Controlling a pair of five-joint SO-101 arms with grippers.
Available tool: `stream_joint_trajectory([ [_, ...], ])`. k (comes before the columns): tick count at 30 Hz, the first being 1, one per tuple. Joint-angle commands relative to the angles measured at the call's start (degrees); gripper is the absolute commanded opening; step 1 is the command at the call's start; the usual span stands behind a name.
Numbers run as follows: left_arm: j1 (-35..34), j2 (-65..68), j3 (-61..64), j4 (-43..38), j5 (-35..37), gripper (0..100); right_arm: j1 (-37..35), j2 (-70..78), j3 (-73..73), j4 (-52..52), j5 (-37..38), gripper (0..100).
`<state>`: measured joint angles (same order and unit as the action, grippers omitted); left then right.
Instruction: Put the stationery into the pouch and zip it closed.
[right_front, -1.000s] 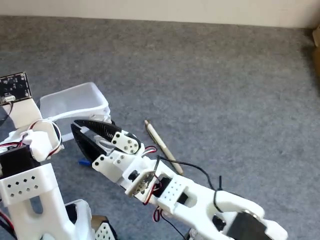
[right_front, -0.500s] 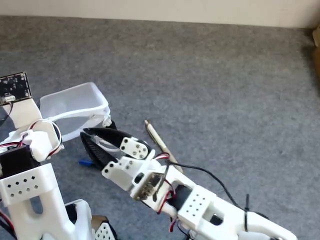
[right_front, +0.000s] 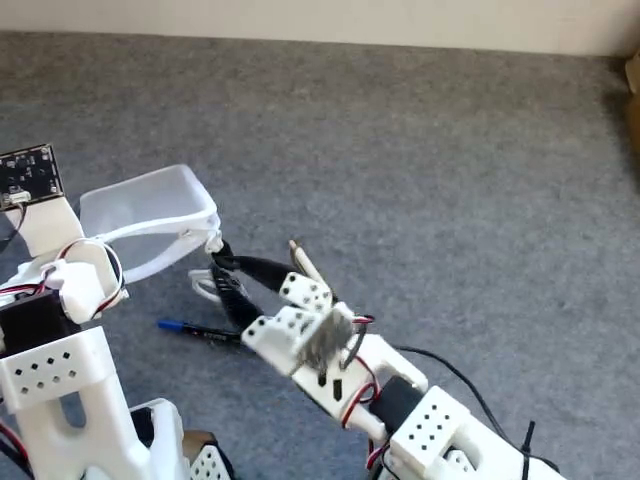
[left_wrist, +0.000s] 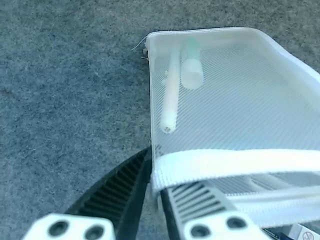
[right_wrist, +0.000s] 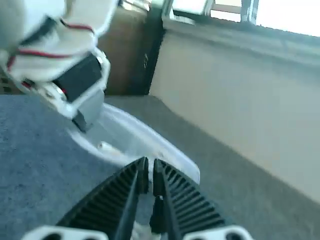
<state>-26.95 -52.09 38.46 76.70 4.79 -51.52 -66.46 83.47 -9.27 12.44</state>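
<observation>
1. The right gripper (right_front: 224, 266) had its black ribbed fingers pressed almost together. Only a slim gap showed between them, and I could make out nothing in it. Its tip sat just beside the near corner of the pouch.
2. The pouch (right_front: 148, 212), a soft, translucent white mesh bag, was held by the left gripper (left_wrist: 152, 192), whose jaws pinched the woven white band at its mouth end.
3. Inside it lay a white stick (left_wrist: 171, 92) and a stubby green-capped tube (left_wrist: 191, 67), side by side toward the far end.
4. A blue pen (right_front: 195, 329) lay flat on the grey carpet (right_front: 450, 180), just beside the right gripper on the side toward the arm bases. Its long axis ran across the table.
5. A tan pen (right_front: 302, 260) lay on a slant, angling away from the arms, with its near half hidden under the right arm's wrist.
6. The right arm looked the nearer to both loose pens, and the left was occupied. A pick would likely need the fingers spread, lowered and turned across a barrel. Slim round barrels on short pile may roll.
</observation>
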Motion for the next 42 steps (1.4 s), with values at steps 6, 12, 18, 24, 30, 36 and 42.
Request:
stream_joint_trajectory([
  [6,-0.84,-0.13,-0.4,-1.14,-0.26,1,10.15,-1.36,-16.13,30.46,-9.67,2.1],
  [12,-0.92,-0.13,-0.48,-1.14,-0.26,1,13.85,-1.27,-20.09,35.21,-9.58,2.1],
  [18,-4.18,-0.13,-0.92,-1.14,0.62,1,14.29,-1.01,-20.09,35.3,-9.49,2.1],
  [24,-5.93,-0.13,-0.75,-1.85,1.85,1,14.29,7.25,-20.62,35.3,-6.68,2.1],
  [30,-5.93,-0.13,-0.57,-1.85,1.85,1,14.99,15.69,-24.04,35.3,-6.51,2.1],
  [36,-6.02,-0.13,-0.57,-1.93,2.02,1,18.42,22.29,-26.86,35.3,-6.68,2.1],
  [42,-6.46,-0.13,-0.57,-1.93,2.02,1,18.68,28.26,-29.49,35.3,-6.68,2.1],
])
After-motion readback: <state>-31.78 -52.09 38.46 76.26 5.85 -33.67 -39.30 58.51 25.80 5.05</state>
